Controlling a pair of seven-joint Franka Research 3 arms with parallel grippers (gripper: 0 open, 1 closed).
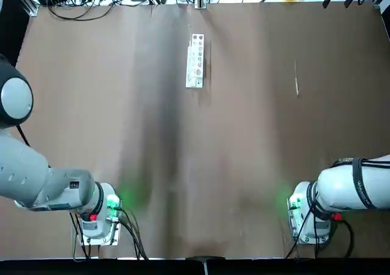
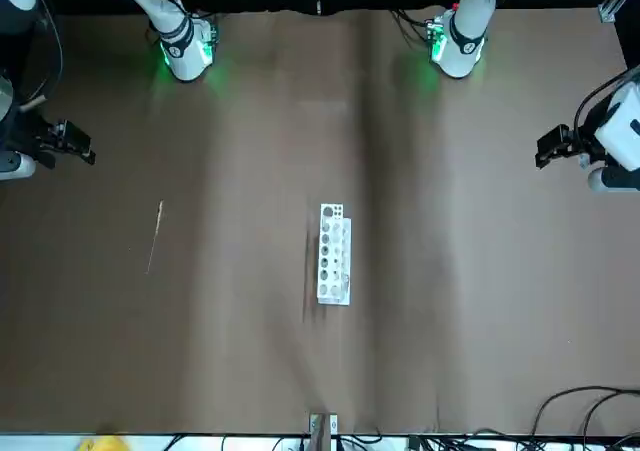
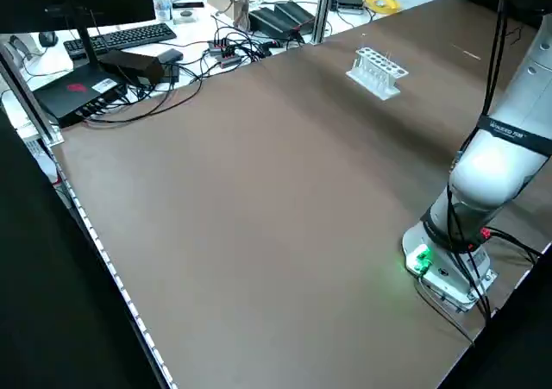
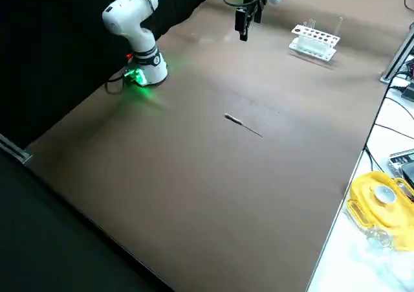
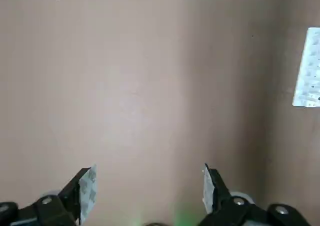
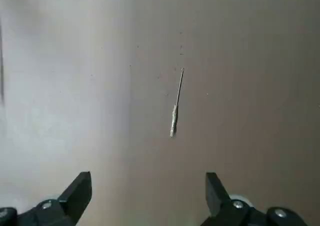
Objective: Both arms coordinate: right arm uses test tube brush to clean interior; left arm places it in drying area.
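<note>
The thin, pale, needle-like test tube brush [image 6: 176, 105] lies flat on the brown table [image 1: 122, 104] on the robot's right side, well apart from the small white holed drying rack [image 1: 195, 61]. The right gripper [image 6: 145, 196] hangs above it, fingers spread wide and empty; the left gripper [image 5: 147, 193] is likewise open and empty. The brush looks feather-light, bendy and apt to slip, so I'd pinch the bare wire near its middle.
</note>
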